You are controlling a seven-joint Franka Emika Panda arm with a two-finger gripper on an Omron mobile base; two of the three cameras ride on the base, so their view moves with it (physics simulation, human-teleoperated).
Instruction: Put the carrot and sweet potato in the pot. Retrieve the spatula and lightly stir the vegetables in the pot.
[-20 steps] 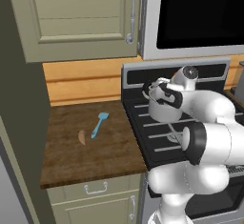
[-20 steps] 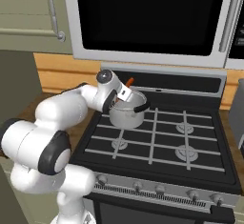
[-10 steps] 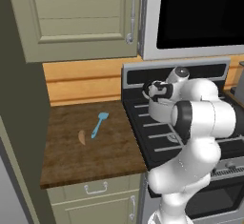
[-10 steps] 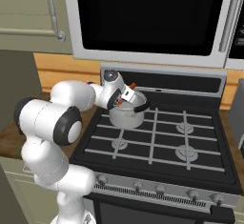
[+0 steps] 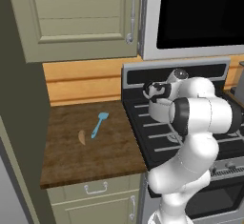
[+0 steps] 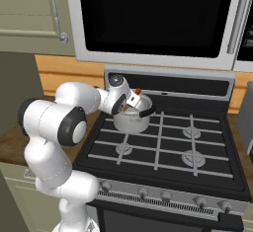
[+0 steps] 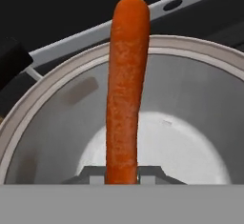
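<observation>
Left to right. On the wood counter (image 5: 66,161) left of the stove (image 6: 163,149), the sweet potato (image 5: 82,137) lies near the middle. The spatula (image 5: 98,124) is just beside it on the right, blade toward the far wall. Both are well apart from the pot (image 6: 131,120), which sits on the far-left burner.

The gripper (image 6: 129,100) is over the pot mouth, jaws clamped on the carrot (image 7: 125,87) at its near end. The tip points up and away, past the far rim.

Step in hand, as I read it: drop the carrot in.
- The carrot overhangs the far rim, so opening now risks it tipping onto the rim or out the back.
- Better to tilt the tip down toward the pot floor first, or pull back so its full length sits inside the rim.
- Release low. The pot is bare steel and a drop could bounce.
- Keep clear of the black handles when backing out.

What each view gives:
- Left base view: the only look at the counter items, but the arm covers most of the pot and I can't pick out the carrot there.
- Right base view: the pot's burner position and the carrot as a small orange stub above the rim.
- Hand view: the actual grip, the empty pot floor, and the carrot's line against the rim.
</observation>
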